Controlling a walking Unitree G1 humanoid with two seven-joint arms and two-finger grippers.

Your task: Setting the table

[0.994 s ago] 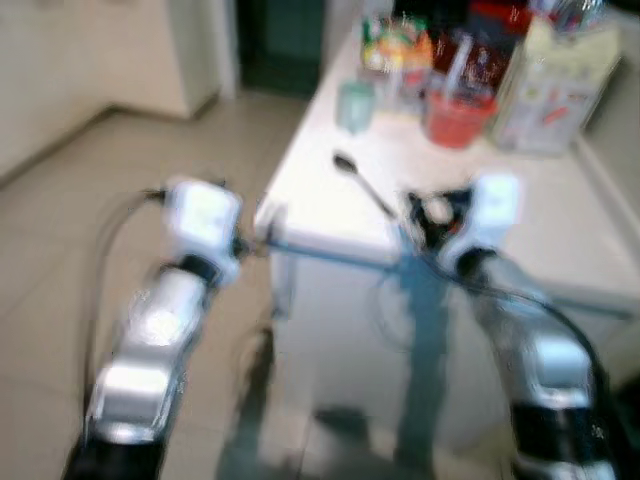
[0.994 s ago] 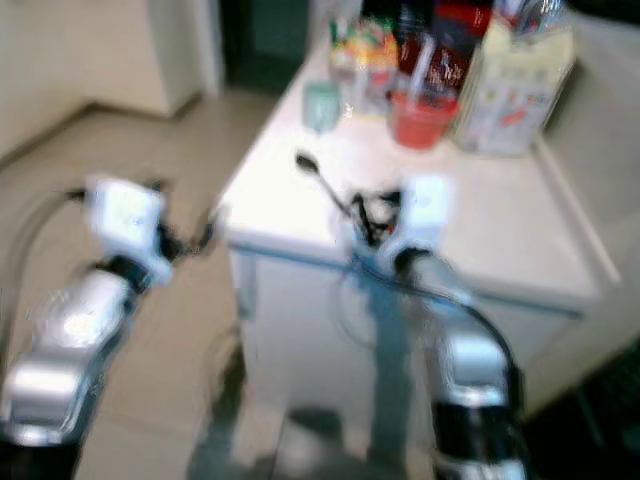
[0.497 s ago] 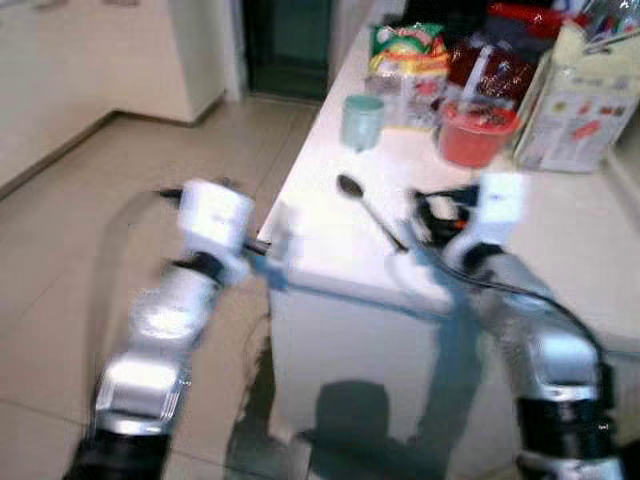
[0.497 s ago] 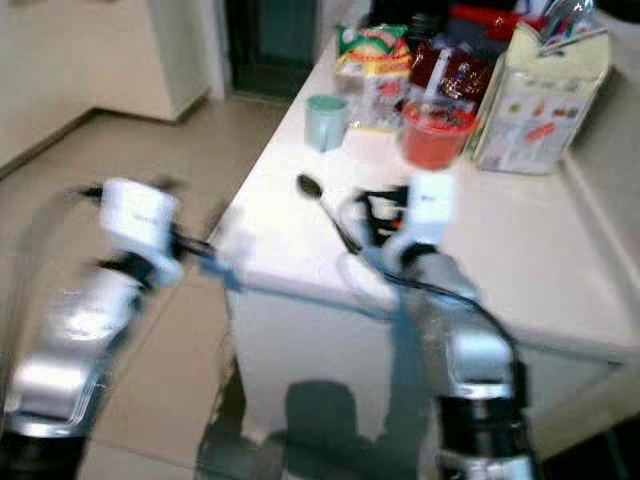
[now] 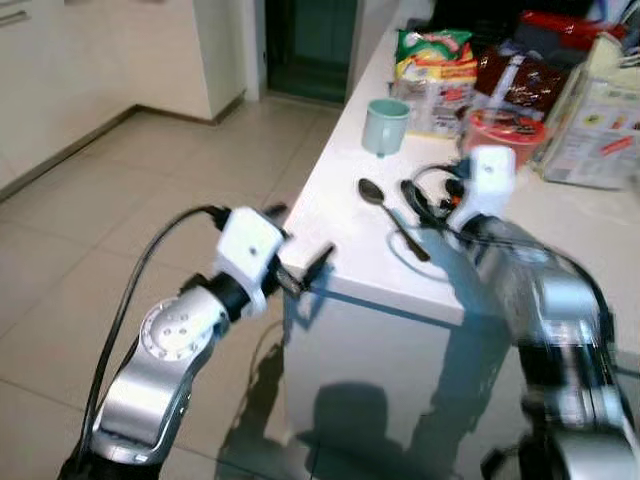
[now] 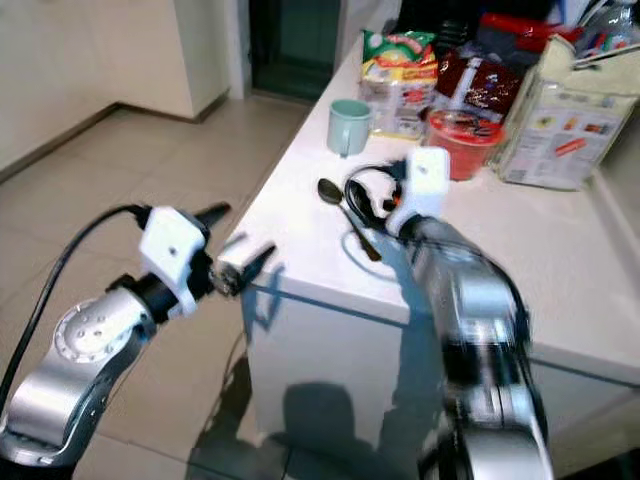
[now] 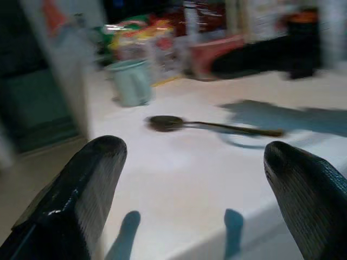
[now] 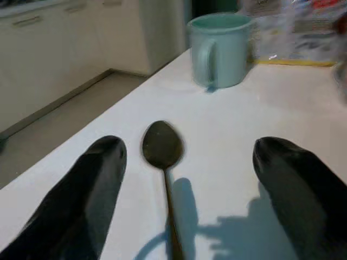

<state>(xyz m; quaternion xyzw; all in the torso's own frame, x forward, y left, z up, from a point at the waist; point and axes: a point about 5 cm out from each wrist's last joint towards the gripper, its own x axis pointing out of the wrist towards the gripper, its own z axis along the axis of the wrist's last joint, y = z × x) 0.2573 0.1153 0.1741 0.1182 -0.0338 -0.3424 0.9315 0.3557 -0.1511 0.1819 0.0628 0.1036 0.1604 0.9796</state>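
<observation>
Nearest to us, our left arm reaches forward from the lower left. Our left gripper (image 5: 300, 268) hangs in the air just beside the near left corner of the white table (image 5: 340, 250), not touching it. Its two black fingers (image 7: 81, 189) stand wide apart with nothing between them; its wrist view looks across the tabletop between them.

Our right arm comes up from the lower right and extends over the table. Our right gripper (image 8: 184, 195) hovers above the tabletop, aimed along the spoon (image 5: 392, 218). Its fingers (image 8: 295, 184) are spread wide and hold nothing. In its wrist view the spoon's bowl sits between the two fingertips, a little ahead of them; we see no contact.

The spoon, dark metal, lies flat on the white top near the left edge, bowl toward the far side, handle running back toward the right arm. A looped black cable (image 5: 425, 195) at the right wrist hangs just over the handle end.

Beyond the spoon, a pale green mug (image 5: 384, 124) stands upright near the left edge, handle to the left in the right wrist view, well apart from the spoon.

Farther back: a red tub (image 5: 503, 135), a green and yellow packet (image 5: 432, 62), a dark red packet (image 5: 518, 75), and a white carton (image 5: 600, 125) at the right. A dark doorway (image 5: 310, 45) lies past the tiled floor (image 5: 110, 220).
</observation>
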